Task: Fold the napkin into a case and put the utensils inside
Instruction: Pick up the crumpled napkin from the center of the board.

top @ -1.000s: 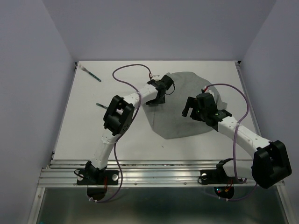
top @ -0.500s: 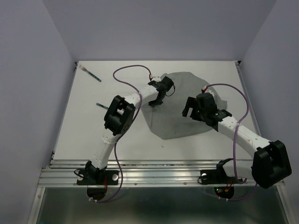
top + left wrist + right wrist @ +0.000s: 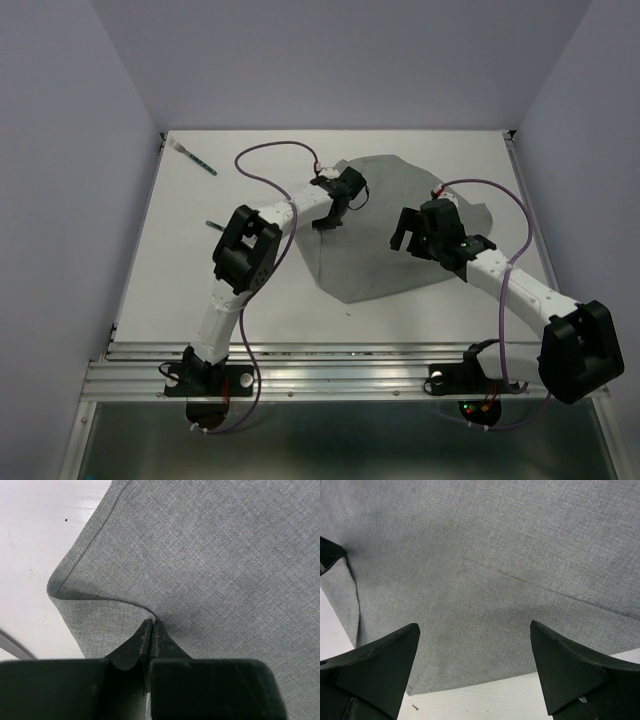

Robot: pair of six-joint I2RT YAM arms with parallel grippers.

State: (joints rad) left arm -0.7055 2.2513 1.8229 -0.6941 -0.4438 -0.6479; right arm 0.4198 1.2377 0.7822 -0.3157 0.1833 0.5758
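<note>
Both fingers of the left gripper (image 3: 151,626) are pressed together on a raised pleat at the left edge of the napkin (image 3: 385,260). The rest of the cloth spreads rightward from that pinch, so I judge the fold must travel that way. Over the napkin's right half hovers the right gripper (image 3: 475,672), jaws wide apart. The utensils (image 3: 198,161) lie well left of the napkin. Since a second ago, the pinched edge has shifted slightly left.

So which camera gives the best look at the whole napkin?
The top view: most of the napkin and its outline shows there. The left wrist view shows only a fold pinched in the left tool; the right wrist view, a patch and edge under the open right tool.
</note>
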